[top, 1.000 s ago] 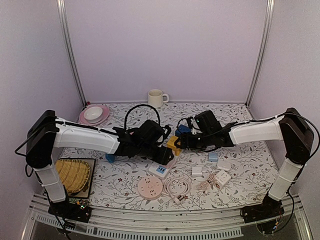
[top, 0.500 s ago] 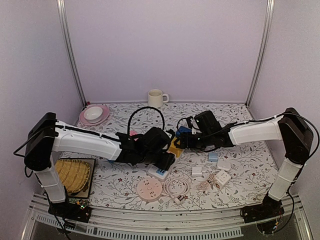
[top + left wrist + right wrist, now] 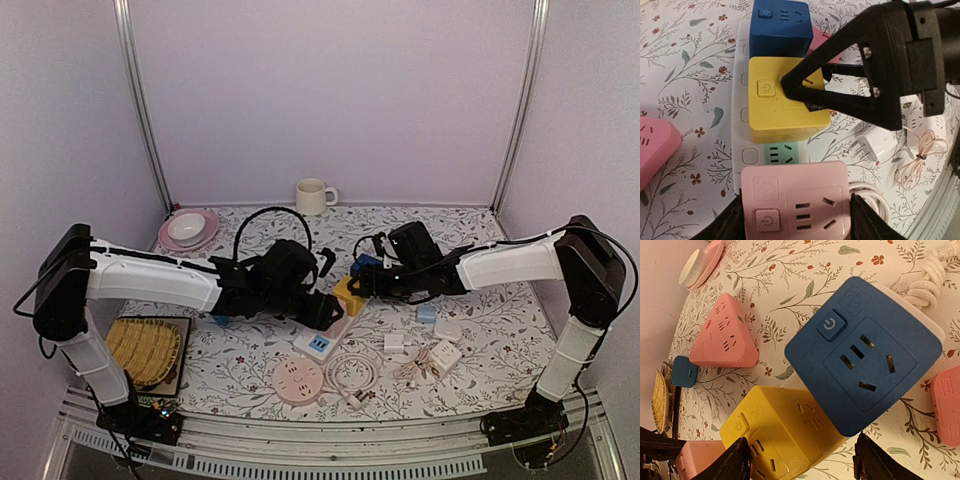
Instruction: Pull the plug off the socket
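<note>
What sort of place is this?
Likely a robot test booth: a left arm and right arm bolted to a table, plain walls on a metal frame, and a power strip with coloured plugs for practice.

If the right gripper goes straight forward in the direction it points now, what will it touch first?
Most likely the yellow cube adapter, which lies between the fingers of the right gripper. The blue cube adapter sits just behind it. Depth is hard to judge here.
</note>
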`<state>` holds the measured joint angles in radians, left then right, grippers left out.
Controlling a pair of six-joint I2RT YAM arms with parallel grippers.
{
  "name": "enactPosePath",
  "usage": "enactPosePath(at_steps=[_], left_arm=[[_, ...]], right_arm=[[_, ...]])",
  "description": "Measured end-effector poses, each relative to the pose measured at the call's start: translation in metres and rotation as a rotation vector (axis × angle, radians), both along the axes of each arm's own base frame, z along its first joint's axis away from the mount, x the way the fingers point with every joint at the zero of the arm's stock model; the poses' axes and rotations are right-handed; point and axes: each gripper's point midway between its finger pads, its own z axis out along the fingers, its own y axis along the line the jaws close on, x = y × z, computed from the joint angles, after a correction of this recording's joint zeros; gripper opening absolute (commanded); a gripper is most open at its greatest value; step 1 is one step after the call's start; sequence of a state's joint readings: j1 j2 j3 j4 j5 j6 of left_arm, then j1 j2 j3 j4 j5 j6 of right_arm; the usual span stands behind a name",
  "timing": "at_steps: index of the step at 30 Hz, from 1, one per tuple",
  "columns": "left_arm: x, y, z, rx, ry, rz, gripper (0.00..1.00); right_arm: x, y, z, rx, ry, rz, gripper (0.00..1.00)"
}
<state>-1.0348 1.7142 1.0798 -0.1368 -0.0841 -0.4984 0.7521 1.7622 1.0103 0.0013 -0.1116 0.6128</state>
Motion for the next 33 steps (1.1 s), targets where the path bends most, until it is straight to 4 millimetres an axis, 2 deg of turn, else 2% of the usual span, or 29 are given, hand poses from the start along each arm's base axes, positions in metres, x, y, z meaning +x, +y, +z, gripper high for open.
enactPosePath(at_steps=[10, 14, 20, 23, 24, 28, 32, 33], left_arm=[[-0.001, -0.013, 0.023, -0.016, -0.092, -0.001, 0.45], [0.004, -0.002, 0.033, -0.011, -0.126, 0.049, 0.45], [0.01, 0.038, 0.046, -0.04, -0.129, 0.184, 0.45], [0.017, 0.063, 0.038, -0.057, -0.088, 0.261, 0.45], [0.026, 0.077, 0.033, -0.059, -0.072, 0.307, 0.45], [0.03, 0.119, -0.002, -0.056, 0.027, 0.408, 0.46], [0.024, 0.14, -0.03, -0.059, 0.116, 0.449, 0.46], [0.023, 0.14, -0.03, -0.076, 0.126, 0.45, 0.47]], right_arm=[[0.0, 0.0, 0.0, 0.0, -0.001, 0.0, 0.73], [0.0, 0.0, 0.0, 0.001, -0.001, 0.0, 0.73], [0.0, 0.0, 0.0, 0.001, -0.001, 0.001, 0.73], [0.0, 0.0, 0.001, 0.0, -0.003, 0.003, 0.73], [0.0, 0.0, 0.001, 0.0, -0.003, 0.003, 0.73], [0.0, 0.0, 0.002, -0.003, -0.002, 0.004, 0.73], [-0.001, -0.001, 0.003, -0.008, 0.0, 0.006, 0.73], [-0.002, -0.002, 0.003, -0.01, 0.0, 0.006, 0.73]])
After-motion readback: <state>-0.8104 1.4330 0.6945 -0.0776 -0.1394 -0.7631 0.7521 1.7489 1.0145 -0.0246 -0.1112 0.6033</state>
